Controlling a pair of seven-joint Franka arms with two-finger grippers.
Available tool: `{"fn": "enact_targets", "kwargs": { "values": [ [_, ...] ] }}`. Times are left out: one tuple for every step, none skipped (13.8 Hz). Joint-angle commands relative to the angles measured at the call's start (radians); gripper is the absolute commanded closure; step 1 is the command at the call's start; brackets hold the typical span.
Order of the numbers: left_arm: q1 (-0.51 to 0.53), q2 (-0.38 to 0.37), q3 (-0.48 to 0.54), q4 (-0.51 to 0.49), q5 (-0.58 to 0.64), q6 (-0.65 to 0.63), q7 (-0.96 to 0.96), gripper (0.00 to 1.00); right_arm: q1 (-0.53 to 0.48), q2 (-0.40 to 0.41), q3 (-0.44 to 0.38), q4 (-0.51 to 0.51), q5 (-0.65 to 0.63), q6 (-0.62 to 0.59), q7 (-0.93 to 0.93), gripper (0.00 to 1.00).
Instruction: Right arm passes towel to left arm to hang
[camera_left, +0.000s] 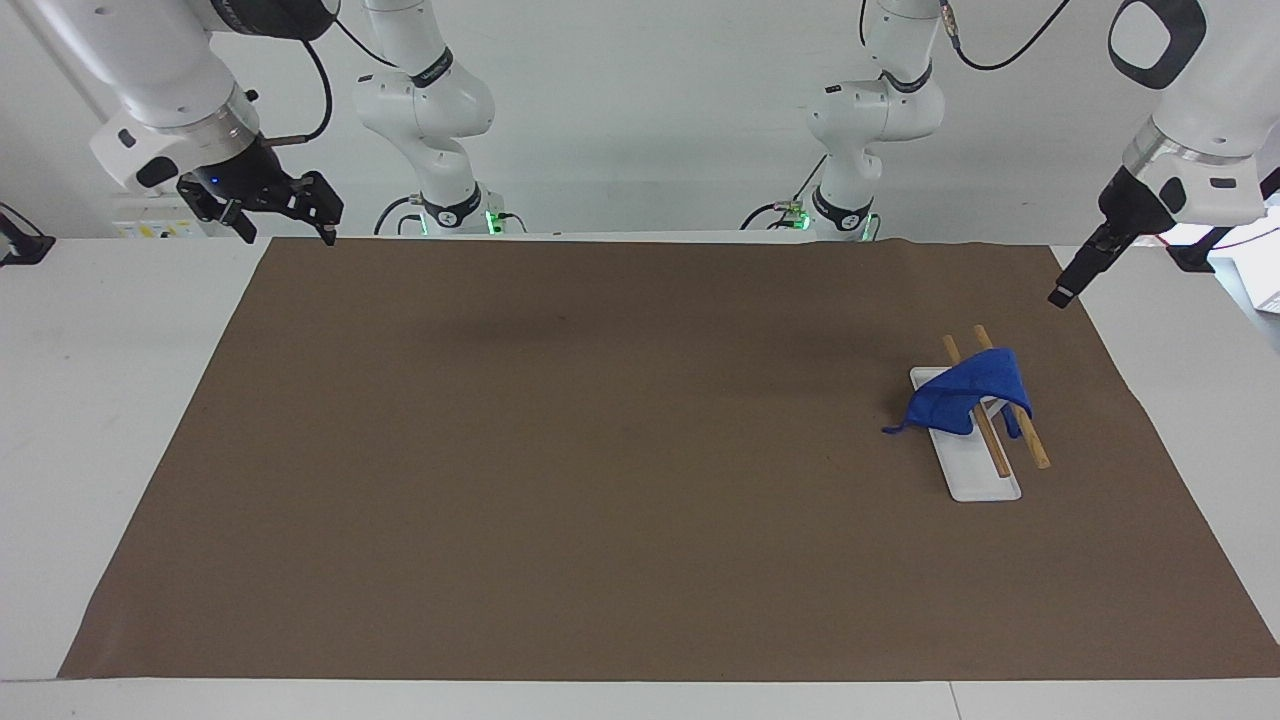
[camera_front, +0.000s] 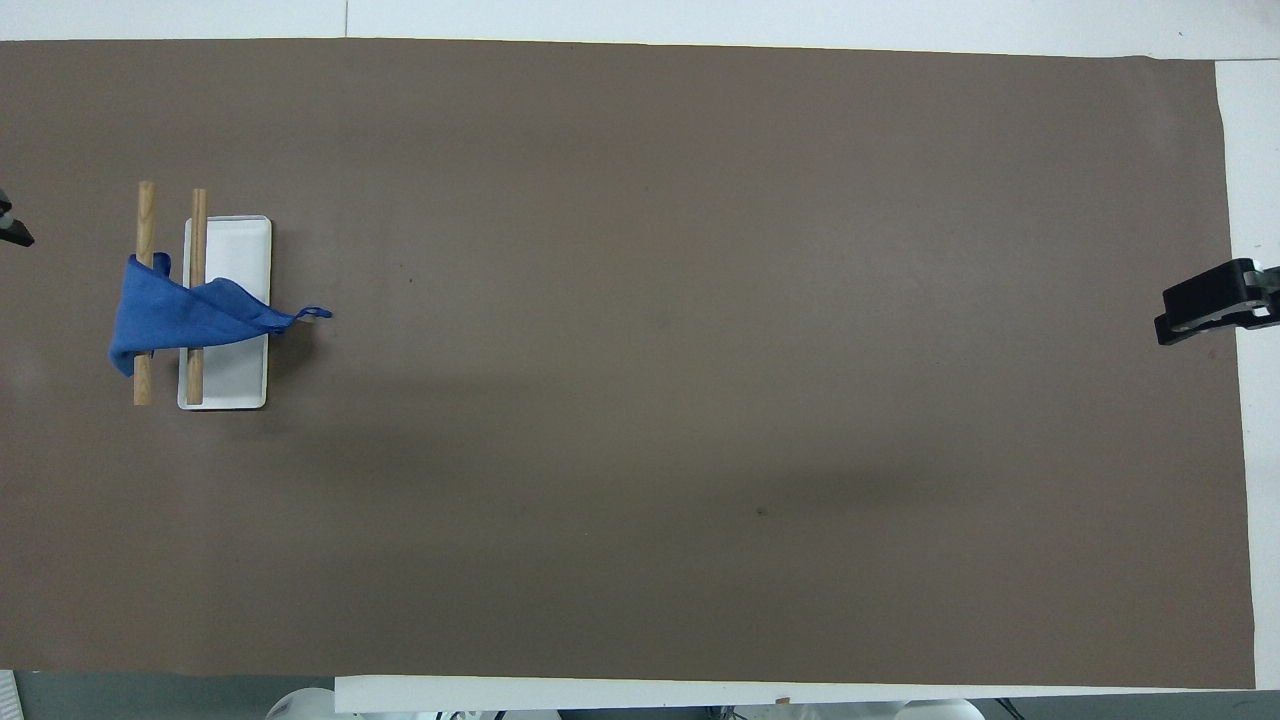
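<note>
The towel (camera_left: 968, 398) hangs draped over 2 wooden rods (camera_left: 1012, 400) above a white tray (camera_left: 975, 478) on the brown mat (camera_left: 600, 480). Left gripper (camera_left: 1072, 279) hangs near the mat's side edge, jaws' state unreadable. Right gripper (camera_left: 270, 205), jaws spread and empty, waits over the mat's other side edge.

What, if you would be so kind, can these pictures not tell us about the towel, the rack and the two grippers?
- Rack supports: the towel and the two wooden rods hide what holds them over the white tray, in both views.
- Left gripper: finger gap unreadable, seen edge-on in the facing view; cut by the overhead view's edge.
- Right gripper: partly cut off overhead.
</note>
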Motion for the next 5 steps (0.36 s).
{"fn": "enact_targets", "kwargs": {
  "values": [
    [-0.004, 0.017, 0.007, 0.041, -0.026, -0.071, 0.364, 0.00, -0.005, -0.015, 0.000, -0.018, 0.016, 0.000, -0.022, 0.00],
    [-0.003, 0.017, 0.007, 0.039, -0.028, -0.071, 0.421, 0.00, -0.005, -0.015, 0.000, -0.018, 0.016, 0.000, -0.022, 0.00],
    [-0.006, 0.015, 0.008, 0.036, -0.028, -0.071, 0.493, 0.00, -0.005, -0.015, 0.000, -0.020, 0.016, 0.000, -0.022, 0.00],
    [-0.006, 0.017, 0.008, 0.041, -0.028, -0.071, 0.512, 0.00, -0.005, -0.015, 0.000, -0.018, 0.016, 0.000, -0.022, 0.00],
    [-0.006, 0.017, 0.007, 0.041, -0.029, -0.071, 0.511, 0.00, -0.005, -0.015, 0.000, -0.020, 0.016, 0.000, -0.022, 0.00]
  ]
}}
